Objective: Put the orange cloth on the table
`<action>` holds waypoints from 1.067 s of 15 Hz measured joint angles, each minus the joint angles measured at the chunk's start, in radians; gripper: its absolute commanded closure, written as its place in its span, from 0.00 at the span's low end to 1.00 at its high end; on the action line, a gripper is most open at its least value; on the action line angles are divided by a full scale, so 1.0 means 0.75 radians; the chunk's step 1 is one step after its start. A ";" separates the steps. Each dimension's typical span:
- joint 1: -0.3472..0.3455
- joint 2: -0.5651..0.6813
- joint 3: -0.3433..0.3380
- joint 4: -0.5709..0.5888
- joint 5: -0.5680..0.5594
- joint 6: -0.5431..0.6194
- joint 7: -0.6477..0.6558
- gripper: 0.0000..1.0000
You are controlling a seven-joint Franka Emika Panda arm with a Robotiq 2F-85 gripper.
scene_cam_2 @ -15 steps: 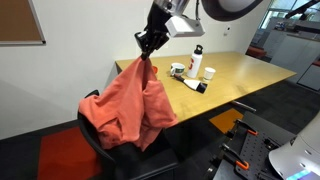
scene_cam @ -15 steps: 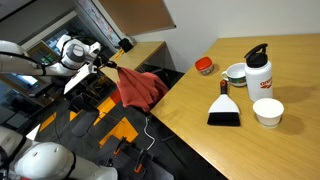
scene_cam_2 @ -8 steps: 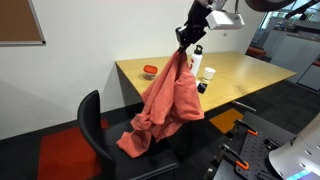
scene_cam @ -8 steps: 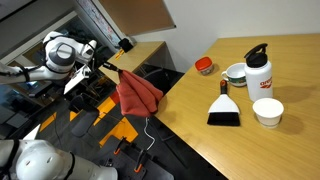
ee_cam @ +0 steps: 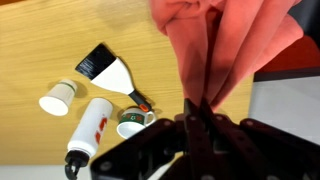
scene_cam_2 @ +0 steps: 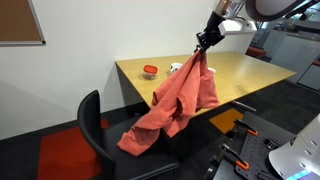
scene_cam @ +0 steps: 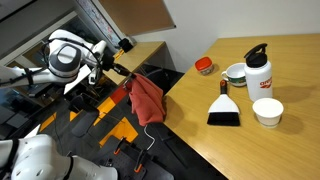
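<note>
The orange cloth (scene_cam: 147, 98) hangs bunched from my gripper (scene_cam: 128, 78), which is shut on its top edge. In an exterior view the gripper (scene_cam_2: 205, 42) is above the wooden table's (scene_cam_2: 240, 75) near edge, and the cloth (scene_cam_2: 180, 100) drapes down across the table edge with its tail trailing toward the black chair (scene_cam_2: 95, 125). In the wrist view the jaws (ee_cam: 197, 112) pinch the cloth (ee_cam: 220, 45), which hangs over the table (ee_cam: 40, 50) edge.
On the table stand a white bottle with a red label (scene_cam: 262, 70), a mug (scene_cam: 236, 73), a white cup (scene_cam: 268, 112), a black-and-white brush (scene_cam: 223, 108) and a small glass jar with a red lid (scene_cam: 204, 66). Orange-and-black floor mats lie below.
My gripper has carried the cloth away from the chair toward the table. The cloth still hangs from my gripper, with its tail trailing onto the chair.
</note>
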 measured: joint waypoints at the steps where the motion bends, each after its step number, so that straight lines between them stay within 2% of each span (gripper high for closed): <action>1: -0.044 0.009 0.000 0.002 -0.036 0.006 0.004 0.98; 2: -0.079 0.021 0.000 0.007 -0.063 0.010 0.005 0.98; 3: -0.100 0.036 -0.002 0.014 -0.077 0.021 0.002 0.93; 8: -0.103 0.055 0.000 0.008 -0.076 0.023 0.001 0.93; 9: -0.103 0.055 0.000 0.008 -0.076 0.023 0.001 0.98; 10: -0.103 0.055 0.000 0.008 -0.076 0.023 0.001 0.98; 11: -0.111 0.057 0.005 0.008 -0.091 0.023 0.027 0.98; 13: -0.170 0.077 0.026 0.031 -0.199 0.026 0.190 0.98; 16: -0.260 0.144 0.012 0.141 -0.318 0.026 0.363 0.98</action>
